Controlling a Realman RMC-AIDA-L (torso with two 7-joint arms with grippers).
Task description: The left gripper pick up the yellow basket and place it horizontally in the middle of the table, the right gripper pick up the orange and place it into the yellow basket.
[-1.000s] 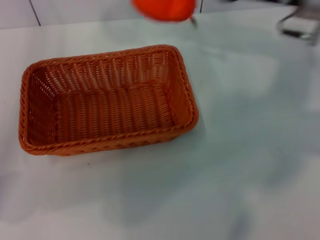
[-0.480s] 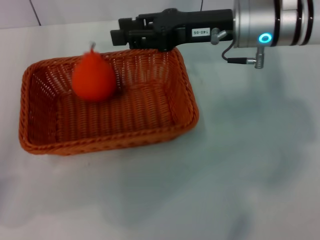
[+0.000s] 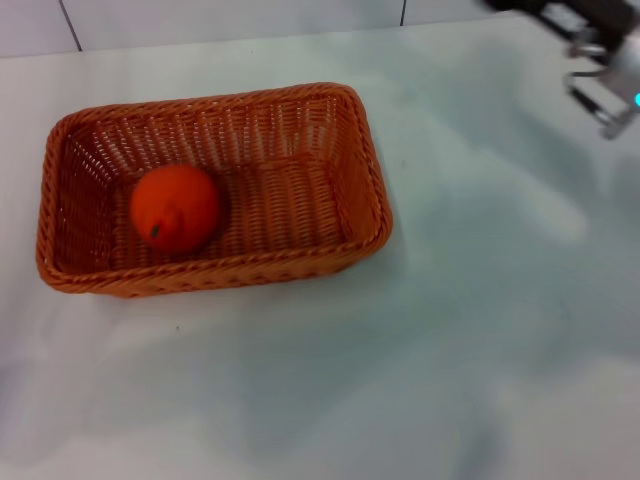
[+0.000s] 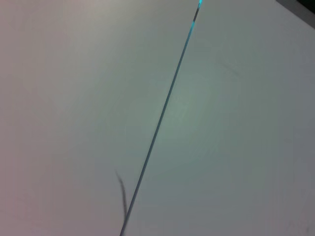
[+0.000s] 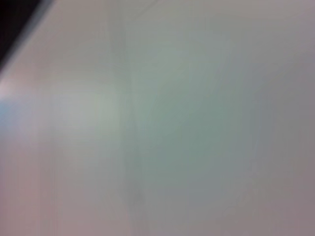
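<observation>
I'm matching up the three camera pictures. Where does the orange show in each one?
Head view: the orange lies inside the yellow basket, in its left half, near the front wall.
Left wrist view: not in it; only the table, crossed by a thin dark line.
Right wrist view: not in it; only plain pale surface.
Shared landmark: the pale tabletop, the only thing the views could have in common.

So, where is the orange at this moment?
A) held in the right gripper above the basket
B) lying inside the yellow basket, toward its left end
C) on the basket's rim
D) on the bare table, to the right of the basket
B: in the head view the orange lies on the floor of the yellow basket, nearer its left end, with nothing touching it; the right gripper is away at the table's far right corner.
</observation>
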